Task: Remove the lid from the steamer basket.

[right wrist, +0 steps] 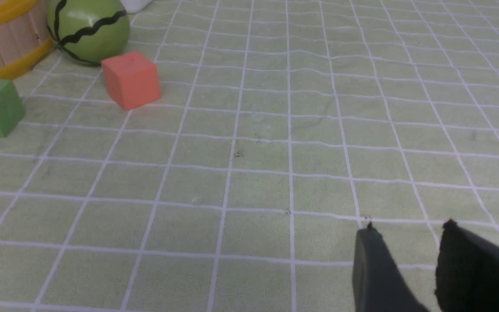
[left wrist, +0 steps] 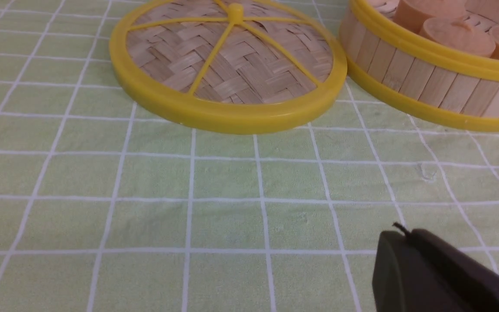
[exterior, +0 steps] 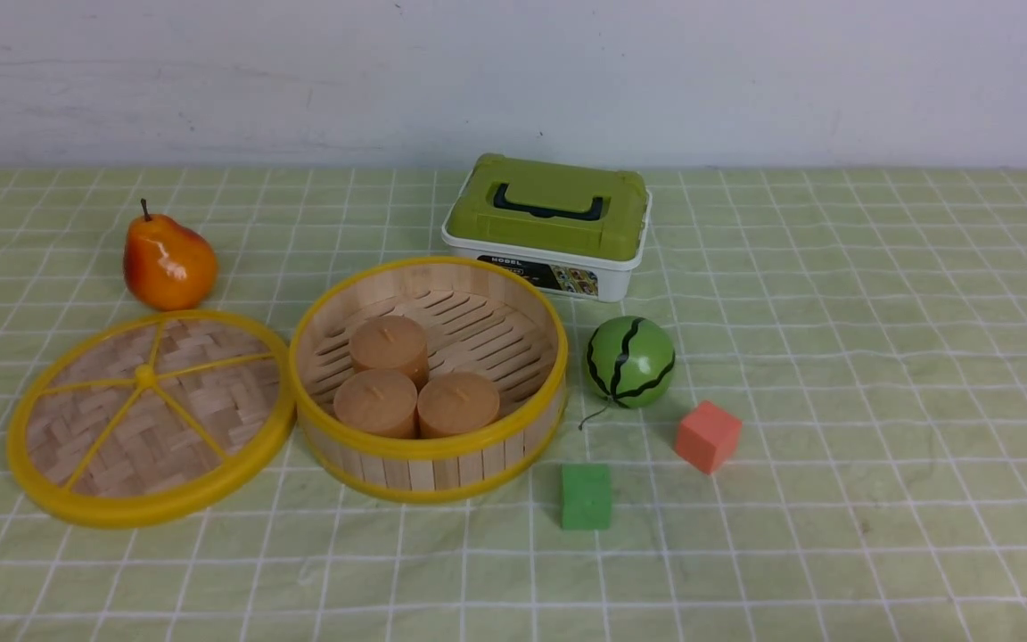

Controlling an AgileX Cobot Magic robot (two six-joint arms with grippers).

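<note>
The lid (exterior: 150, 415) lies off, touching the steamer basket (exterior: 429, 378) — light, stiff; I'd pinch its rim. My right claw (right wrist: 407, 232) narrowly parted (left claw (left wrist: 405, 242) unclear).

Right pincer (right wrist: 409, 229) slightly parted, left pincer (left wrist: 405, 236) seemingly closed

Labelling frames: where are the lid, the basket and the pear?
lid (exterior: 146, 375): front view, centre knob.
basket (exterior: 442, 448): front view, near yellow top rim.
pear (exterior: 169, 263): front view, body.
</note>
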